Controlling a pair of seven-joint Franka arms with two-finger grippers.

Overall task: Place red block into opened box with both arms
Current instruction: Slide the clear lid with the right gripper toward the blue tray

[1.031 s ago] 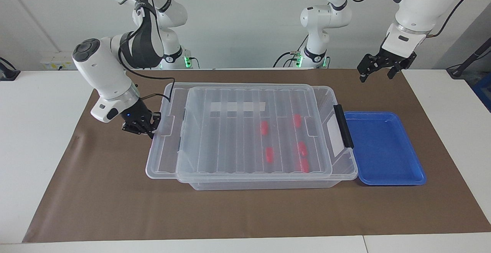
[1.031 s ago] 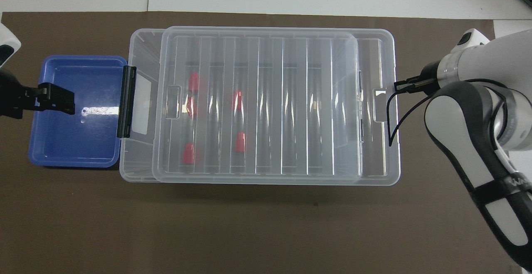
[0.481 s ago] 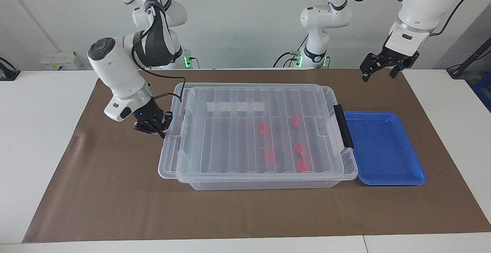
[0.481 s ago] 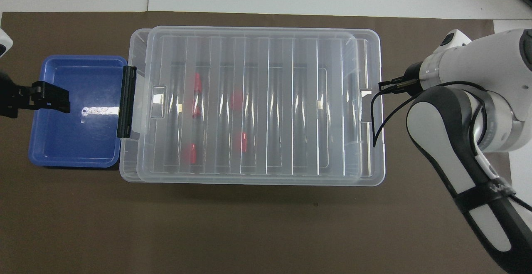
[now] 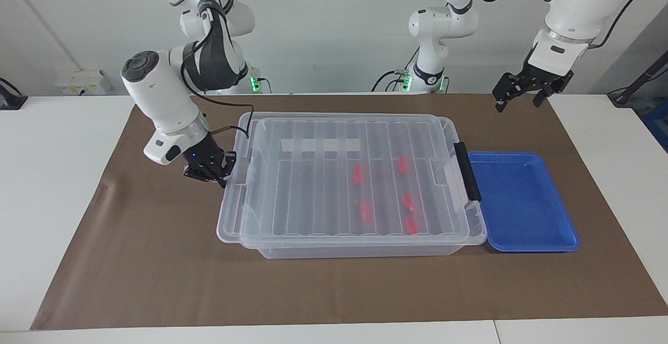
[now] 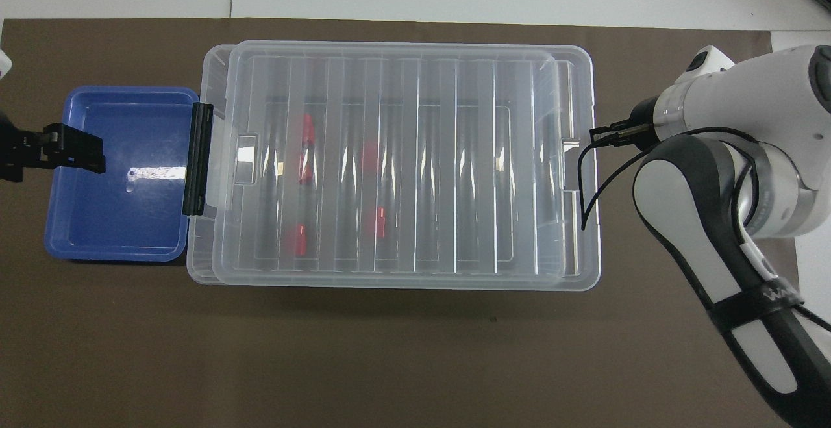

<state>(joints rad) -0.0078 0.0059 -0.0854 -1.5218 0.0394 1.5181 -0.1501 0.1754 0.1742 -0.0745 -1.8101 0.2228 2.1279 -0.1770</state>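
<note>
Right fingers (image 5: 223,173) pinched shut on lid (image 5: 334,177) tab of box (image 5: 360,250); left fingers (image 5: 543,96) spread wide, empty, raised near blue tray (image 5: 563,242). Risk: thin tab slipping, lid skewing.

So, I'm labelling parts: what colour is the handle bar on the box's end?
Black. The handle bar shows best in the facing view, beside the blue tray.

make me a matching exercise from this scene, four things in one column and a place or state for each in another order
1. small red plastic blocks
2. shallow blue plastic tray
3. right gripper
4. left gripper

a. open, raised in the air
b. shut at the ribbed clear lid's edge
c. inside the large clear plastic box
d. empty, beside the box's black handle

Pairs: 1-c, 2-d, 3-b, 4-a
</note>
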